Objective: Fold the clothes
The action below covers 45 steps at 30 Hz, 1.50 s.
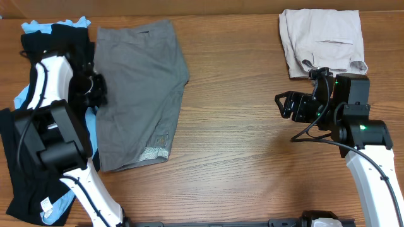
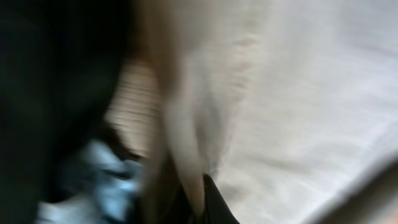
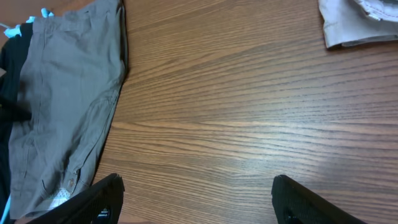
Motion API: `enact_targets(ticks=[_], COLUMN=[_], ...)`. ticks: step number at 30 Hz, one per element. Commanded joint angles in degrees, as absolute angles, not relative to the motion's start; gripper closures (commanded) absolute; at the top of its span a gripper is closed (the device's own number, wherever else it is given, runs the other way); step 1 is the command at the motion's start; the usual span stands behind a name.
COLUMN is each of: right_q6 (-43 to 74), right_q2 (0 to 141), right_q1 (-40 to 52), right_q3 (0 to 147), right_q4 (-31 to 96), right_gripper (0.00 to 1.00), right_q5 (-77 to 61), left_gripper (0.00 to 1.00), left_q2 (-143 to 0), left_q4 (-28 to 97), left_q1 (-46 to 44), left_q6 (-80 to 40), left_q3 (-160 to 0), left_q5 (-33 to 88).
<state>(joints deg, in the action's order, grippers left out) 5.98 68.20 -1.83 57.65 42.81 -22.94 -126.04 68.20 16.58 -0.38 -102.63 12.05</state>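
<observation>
Right gripper fills the bottom of its own wrist view, two black fingers spread wide apart with nothing but bare wood grain between them; from overhead it hangs released over the brown wooden table, right of centre, just below the pale beige shorts that lie folded in the far right corner. Medium-grey woven shorts lie flat on the left half of the table, long axis running from the far edge toward the robot, a paler patch of inner lining showing at the near hem; the right wrist view shows them along its left side, well apart from the beige pair. Left gripper sits at the left edge of the grey shorts, about halfway along; overhead its black body hides the fingertips, but in the left wrist view, amid pale cloth and dark shapes, the fingers are clenched. Left of the grey shorts a long black garment and a light-blue garment lie heaped under the left arm, their edges meeting the shorts' side
</observation>
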Motion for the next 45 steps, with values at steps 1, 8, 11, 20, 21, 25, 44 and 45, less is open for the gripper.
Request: enact_targets(ticks=[1, 8, 11, 20, 21, 25, 44, 45], right_q6=[6.0, 6.0, 6.0, 9.9, 10.6, 11.0, 3.7, 3.7], right_q2=[68.2, 68.2, 68.2, 67.7, 67.4, 65.5, 71.2, 72.3], right_q1=[-1.6, -1.6, -1.6, -1.7, -2.0, -4.6, -7.2, -6.5], right_q3=[59.2, 59.2, 59.2, 59.4, 59.4, 60.7, 63.8, 63.8], right_q4=[42.3, 42.9, 43.4, 44.7, 45.0, 47.6, 53.1, 52.3], right_gripper=[0.21, 0.22, 0.25, 0.26, 0.26, 0.25, 0.17, 0.17], right_q5=[-22.6, -22.6, -22.6, -22.6, -22.6, -22.6, -21.0, -21.0], left_gripper=[0.96, 0.96, 0.96, 0.96, 0.96, 0.88, 0.0, 0.0], left_q2=[-126.2, -126.2, -126.2, -126.2, -126.2, -126.2, -124.0, -124.0], left_q4=[72.3, 73.9, 69.1, 48.4, 46.5, 40.3, 65.3, 67.2], left_q1=[11.4, -0.4, -6.7, -25.8, -27.5, -33.3, -24.1, -22.5], left_q6=[-2.8, -5.8, -7.7, -12.9, -12.9, -12.9, -7.1, -6.0], left_q3=[-108.8, -115.5, -115.9, -115.9, -115.9, -115.9, -133.0, -133.6], left_q5=[21.8, 32.2, 36.3, 31.9, 30.4, 24.9, 19.5, 19.5])
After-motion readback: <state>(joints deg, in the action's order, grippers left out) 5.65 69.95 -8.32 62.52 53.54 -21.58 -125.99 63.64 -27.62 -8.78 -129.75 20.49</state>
